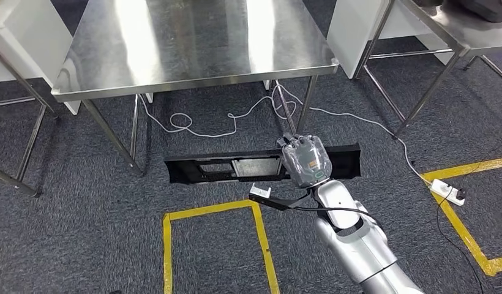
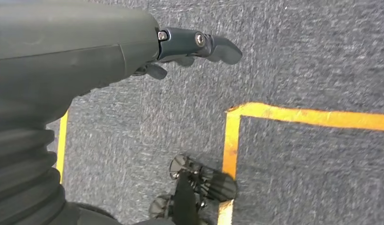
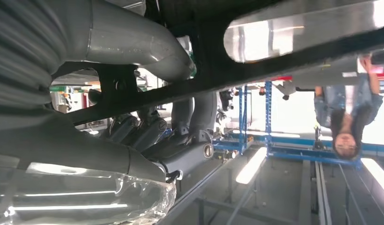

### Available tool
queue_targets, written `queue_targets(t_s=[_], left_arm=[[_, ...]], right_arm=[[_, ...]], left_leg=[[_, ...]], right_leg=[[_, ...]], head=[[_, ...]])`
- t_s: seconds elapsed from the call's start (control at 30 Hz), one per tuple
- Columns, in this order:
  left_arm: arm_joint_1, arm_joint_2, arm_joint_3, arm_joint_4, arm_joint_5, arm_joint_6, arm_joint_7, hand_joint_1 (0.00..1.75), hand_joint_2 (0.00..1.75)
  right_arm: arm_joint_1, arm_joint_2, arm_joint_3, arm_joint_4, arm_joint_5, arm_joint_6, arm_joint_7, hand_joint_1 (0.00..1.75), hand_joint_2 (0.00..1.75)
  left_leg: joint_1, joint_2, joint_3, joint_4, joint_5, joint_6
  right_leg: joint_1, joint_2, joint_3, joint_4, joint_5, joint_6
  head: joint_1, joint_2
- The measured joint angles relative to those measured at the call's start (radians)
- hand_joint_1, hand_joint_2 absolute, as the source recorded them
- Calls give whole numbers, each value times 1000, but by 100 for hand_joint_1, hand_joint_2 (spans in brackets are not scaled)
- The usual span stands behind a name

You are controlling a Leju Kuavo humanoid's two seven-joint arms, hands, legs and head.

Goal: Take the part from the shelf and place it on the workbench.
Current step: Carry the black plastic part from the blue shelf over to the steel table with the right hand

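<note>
in the head view, nearest, the right hand is seen closed around a long black part, taken toward its right end, so that a long stretch juts out to the left and a short one to the right. the part is carried level above the grey carpet floor, short of the front edge of the steel worktop and not yet over it. it is judged to be a stiff moulded plastic panel, light for its length, with open cut-outs along it; because it is held off-centre, the long free end may be expected to sag or twist in the hand, and a grip nearer the middle on a solid rail would be steadier. the right wrist view gives what the head view hides: the dark fingers are seen wrapped under a black bar of the part, with the grey thumb across it, and a person stands far off. in the left wrist view the left hand hangs over the carpet and yellow floor tape, its fingers loosely extended and holding nothing.
</note>
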Motion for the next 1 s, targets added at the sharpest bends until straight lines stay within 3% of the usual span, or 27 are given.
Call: queue_targets(t_s=[0.07,0.1,0.13,0.2,0.27,0.3,0.37,0.43,0.47,0.53,0.6,0.63,0.67,0.7,0.77,0.87,0.93,1.0], left_arm=[[0,0,0,0,0,0,1,0,175],[0,-1,0,0,0,0,1,0,175],[0,-1,0,0,0,0,2,0,175],[0,-3,0,0,0,0,2,0,175],[0,-3,0,0,0,0,2,0,175],[1,-3,0,0,1,0,1,0,175],[4,-3,2,0,3,0,-1,0,175],[7,-3,6,0,4,0,-3,0,175],[7,-3,8,0,4,0,-4,0,175],[8,-4,10,0,5,-2,-5,0,175],[9,-4,12,0,7,-2,-7,0,175],[11,-4,13,0,9,-2,-8,0,175],[12,-4,15,0,10,-2,-9,0,175],[12,-4,16,0,10,-1,-11,0,175],[11,-3,18,0,10,-1,-13,0,175],[11,-2,20,0,4,-2,-15,0,175],[11,-3,20,0,-1,-2,-14,0,175],[10,-4,20,0,-6,-2,-13,0,175]], right_arm=[[3,-3,2,2,0,0,0,175,175],[5,-4,3,4,0,0,0,175,175],[6,-5,4,5,0,0,0,175,175],[5,-6,4,6,0,1,0,175,175],[1,-3,5,7,0,1,-1,175,175],[-1,-1,7,8,0,0,-2,175,175],[-3,4,9,10,-1,0,-5,175,175],[-5,9,10,10,-1,0,-6,175,175],[-5,11,10,11,-1,-1,-7,175,175],[-6,14,11,14,-3,-2,-10,175,175],[-5,15,13,20,-6,-5,-14,175,175],[-5,15,13,24,-8,-6,-16,175,175],[-6,16,14,28,-11,-7,-17,175,175],[-7,17,14,31,-13,-8,-18,175,175],[-12,21,14,36,-16,-10,-19,175,175],[-20,24,13,45,-20,-15,-15,175,175],[-20,23,8,48,-21,-19,-10,175,175],[-20,21,2,51,-21,-24,-4,175,175]], left_leg=[[-3,-13,-1,0,-1,4],[-4,-20,-1,1,-2,4],[-5,-28,0,1,-2,4],[-5,-43,1,4,-4,0],[-11,-52,-3,14,-11,-9],[-12,-55,-6,18,-14,-14],[-9,-56,-11,22,-18,-24],[-4,-39,-21,49,-36,-37],[-2,-27,-37,87,-59,-43],[4,-7,-99,218,-122,-55],[10,-1,-153,311,-149,-62],[11,0,-153,303,-133,-62],[12,2,-134,258,-101,-60],[12,8,-100,187,-62,-55],[5,24,-39,66,-17,-43],[-7,20,-24,29,-13,-26],[-4,11,-14,14,-5,-12],[-1,1,-5,1,3,-1]], right_leg=[[-2,7,-70,131,-44,-3],[-2,8,-86,153,-45,2],[-2,8,-82,135,-30,10],[-4,15,-20,-1,31,25],[-5,25,36,-118,76,24],[-5,28,46,-139,84,18],[-6,24,47,-142,87,6],[-11,20,52,-145,89,-6],[-13,18,56,-147,89,-12],[-11,12,60,-147,86,-21],[-9,6,61,-146,84,-23],[-8,4,62,-146,83,-23],[-8,2,64,-146,81,-23],[-7,-1,66,-146,80,-21],[-2,-4,70,-146,76,-16],[2,-16,72,-150,73,-1],[3,-16,67,-138,63,7],[3,-4,25,-49,20,2]], head=[[3,0],[3,0],[4,0],[5,0],[5,0],[5,0],[5,0],[3,0],[1,0],[-2,0],[-1,0],[-2,0],[-2,0],[-2,0],[-1,0],[-1,0],[1,0],[4,0]])
